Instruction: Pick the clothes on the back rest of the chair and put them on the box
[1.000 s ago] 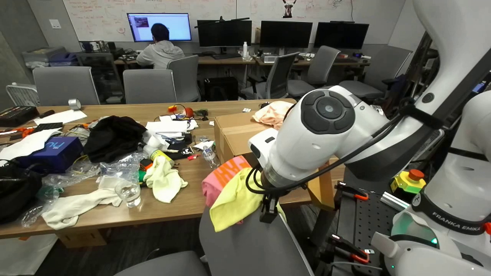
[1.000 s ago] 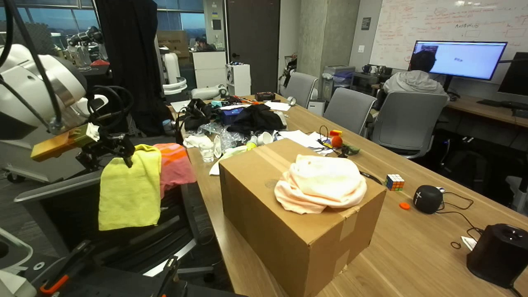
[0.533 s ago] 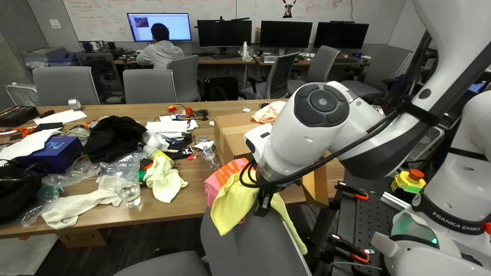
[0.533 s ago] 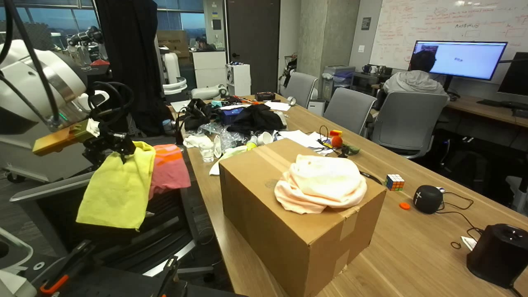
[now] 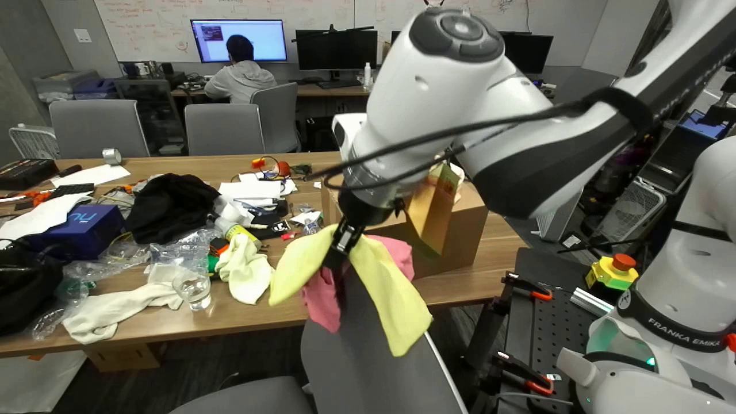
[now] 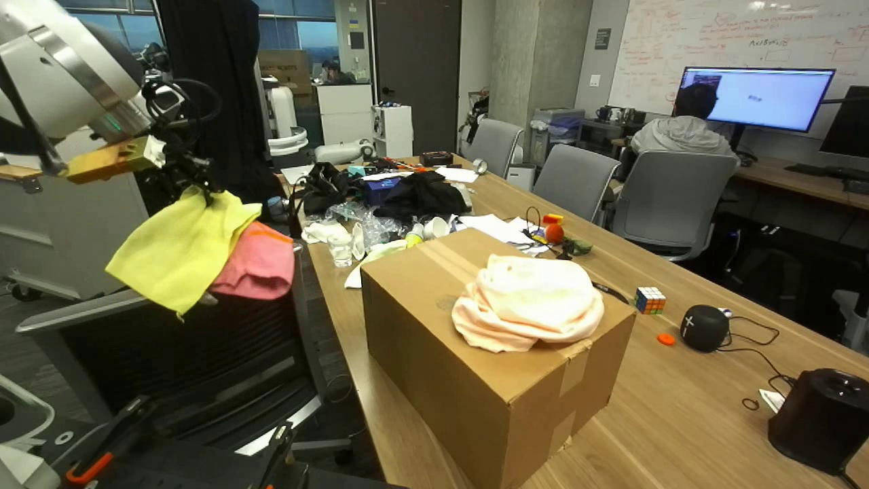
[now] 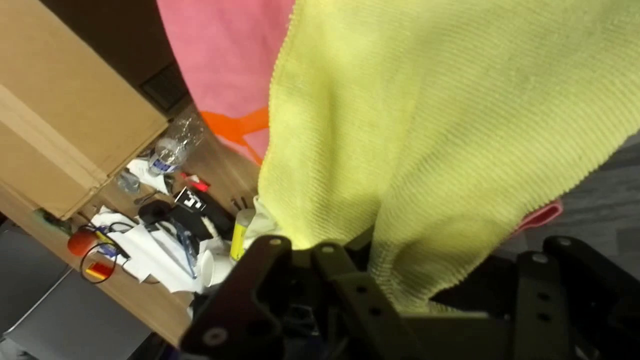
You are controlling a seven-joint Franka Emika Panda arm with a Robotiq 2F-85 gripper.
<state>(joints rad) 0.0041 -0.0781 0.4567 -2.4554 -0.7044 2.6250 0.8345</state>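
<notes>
My gripper is shut on a yellow cloth above the chair's back rest; it also shows in an exterior view. The yellow cloth hangs in folds from the fingers and fills much of the wrist view. A pink cloth with orange print hangs behind and under it, raised with it. Where the pink cloth is gripped is hidden. I cannot tell whether the hems touch the grey chair. The closed cardboard box stands on the table, with a peach cloth on top.
The wooden table bears a Rubik's cube and black speakers near the box. A glass, pale cloths, a black cloth and papers clutter its other part. An emergency stop is by the robot base.
My gripper has risen from the chair's back rest, lifting the yellow cloth. The pink cloth has come up and shifted with it. The box and peach cloth have not moved.
</notes>
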